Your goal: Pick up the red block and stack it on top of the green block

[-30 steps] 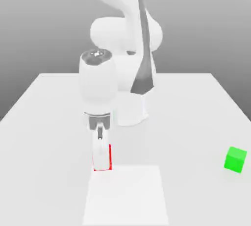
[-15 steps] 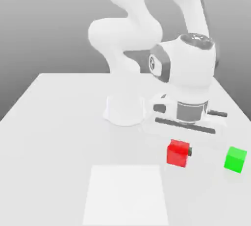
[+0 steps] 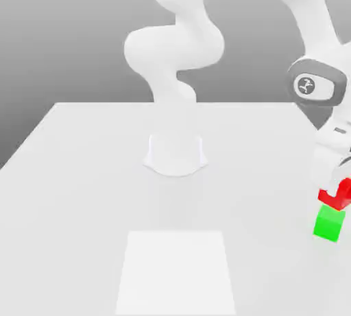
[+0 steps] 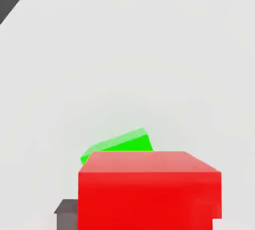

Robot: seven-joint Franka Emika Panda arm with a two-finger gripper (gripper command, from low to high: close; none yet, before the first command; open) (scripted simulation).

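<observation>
The red block (image 3: 334,199) hangs at the exterior view's right edge with my gripper (image 3: 338,192) shut on it. It sits directly over the green block (image 3: 328,224), which rests on the white table (image 3: 82,171). Whether the two cubes touch I cannot tell. In the hand view the red block (image 4: 149,189) is close in front, and the green block (image 4: 118,146) peeks out past its far edge on the table. One dark fingertip (image 4: 64,214) shows beside the red cube.
The arm's white base (image 3: 175,153) stands at the middle back of the table. A lighter square patch (image 3: 175,270) lies on the table near the front. The green block is close to the table's right side in the exterior view.
The arm has swung from the exterior view's left to its right, carrying the red block off the front patch and across to just above the green block. The green block has not moved.
</observation>
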